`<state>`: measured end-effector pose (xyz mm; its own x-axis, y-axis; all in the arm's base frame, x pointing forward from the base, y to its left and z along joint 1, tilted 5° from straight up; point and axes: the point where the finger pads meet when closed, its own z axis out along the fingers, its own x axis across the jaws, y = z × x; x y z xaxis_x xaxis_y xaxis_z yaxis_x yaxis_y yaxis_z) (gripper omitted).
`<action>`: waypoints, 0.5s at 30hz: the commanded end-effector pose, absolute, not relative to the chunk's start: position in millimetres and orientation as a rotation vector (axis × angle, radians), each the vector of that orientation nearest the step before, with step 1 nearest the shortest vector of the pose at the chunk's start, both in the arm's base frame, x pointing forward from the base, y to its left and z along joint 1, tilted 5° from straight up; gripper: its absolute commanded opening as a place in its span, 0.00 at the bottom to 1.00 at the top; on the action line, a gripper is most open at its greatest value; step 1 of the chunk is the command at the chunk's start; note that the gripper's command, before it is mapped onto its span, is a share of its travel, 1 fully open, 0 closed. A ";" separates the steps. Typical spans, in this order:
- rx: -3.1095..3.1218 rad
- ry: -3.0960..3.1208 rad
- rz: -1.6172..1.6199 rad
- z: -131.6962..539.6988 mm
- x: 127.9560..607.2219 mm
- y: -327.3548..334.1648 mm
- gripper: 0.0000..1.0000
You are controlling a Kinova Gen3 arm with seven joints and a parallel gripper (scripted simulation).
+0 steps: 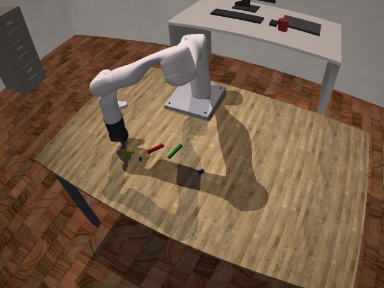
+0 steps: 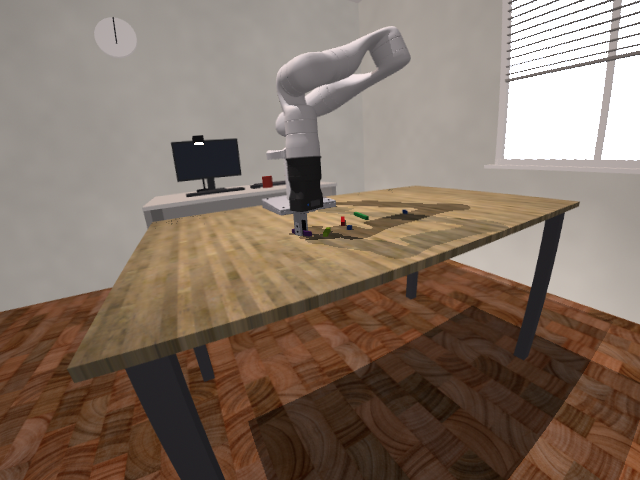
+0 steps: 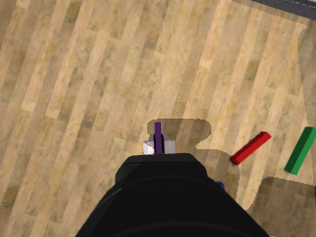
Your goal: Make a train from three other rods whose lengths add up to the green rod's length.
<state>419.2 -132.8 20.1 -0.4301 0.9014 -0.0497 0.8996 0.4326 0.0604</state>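
The gripper [image 3: 158, 146] stands upright over the table [image 1: 279, 173], its fingers closed narrowly on the purple rod [image 3: 158, 137], which runs between them and sticks out past the pads in the wrist view; from the exterior view the rod [image 2: 307, 233] lies low at the table top, and whether it touches the wood cannot be told; the green rod [image 1: 174, 150] serves as the landmark: it lies flat and slanted, out in the lighter wood; just beside it, towards the gripper, lies the red rod [image 1: 155, 147], also slanted, apart from it and not in line with it; further the same way, past the red rod, the lime rod [image 1: 128, 152] lies in shadow near the fingers, close to the purple rod but not touching it as far as the top view shows; a blue rod [image 1: 140, 158] sits between the lime rod and the green rod, a little nearer the table's front edge; a second blue rod [image 1: 200, 171] lies on the other side of the green rod, well apart from the rest, in the arm's dark shadow; behind the green rod stands the arm's base plate [image 1: 216, 105], near the table's back edge
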 end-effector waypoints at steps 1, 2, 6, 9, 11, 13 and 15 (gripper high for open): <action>1.634 2.594 0.039 20.8 419.7 -132.9 0.24; 1.634 2.594 0.039 20.8 419.7 -132.9 0.24; 1.634 2.594 0.039 21.2 419.6 -132.9 0.24; 1.634 2.594 0.039 26.9 419.2 -132.8 0.24; 1.634 2.594 0.039 35.2 418.5 -132.6 0.24; 1.634 2.594 0.039 47.1 417.6 -132.4 0.24; 1.634 2.594 0.039 61.3 416.5 -132.1 0.24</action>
